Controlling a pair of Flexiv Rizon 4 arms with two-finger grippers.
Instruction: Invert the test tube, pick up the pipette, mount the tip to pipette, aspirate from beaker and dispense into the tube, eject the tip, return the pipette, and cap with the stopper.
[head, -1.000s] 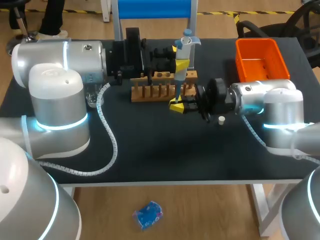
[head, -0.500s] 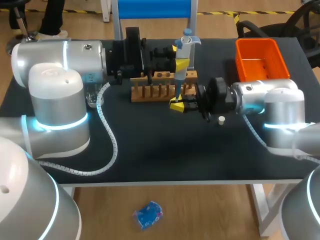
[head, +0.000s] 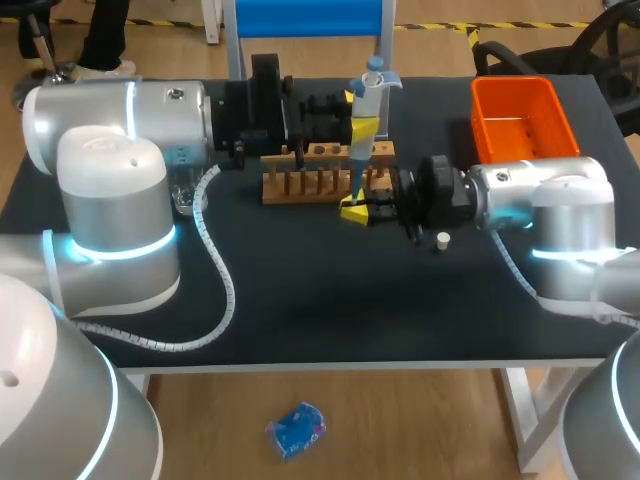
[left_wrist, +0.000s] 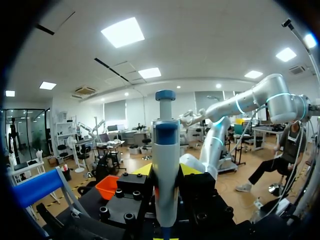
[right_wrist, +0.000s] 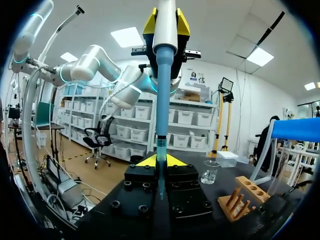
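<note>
With left hand (head: 362, 128) gripping the one pipette (head: 368, 90) upright above the one rack (head: 300, 185); with right hand (head: 355, 212) closed narrow on its one tip (right_wrist: 160, 150). Also on the counter (head: 330, 290): one stopper (head: 442, 238), one beaker (right_wrist: 210, 172), one bin (head: 485, 125).

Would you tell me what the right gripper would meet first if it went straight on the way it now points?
The pipette, whose lower end hangs right at the right gripper; past it, probably the glass beaker, though depth is unclear.
</note>
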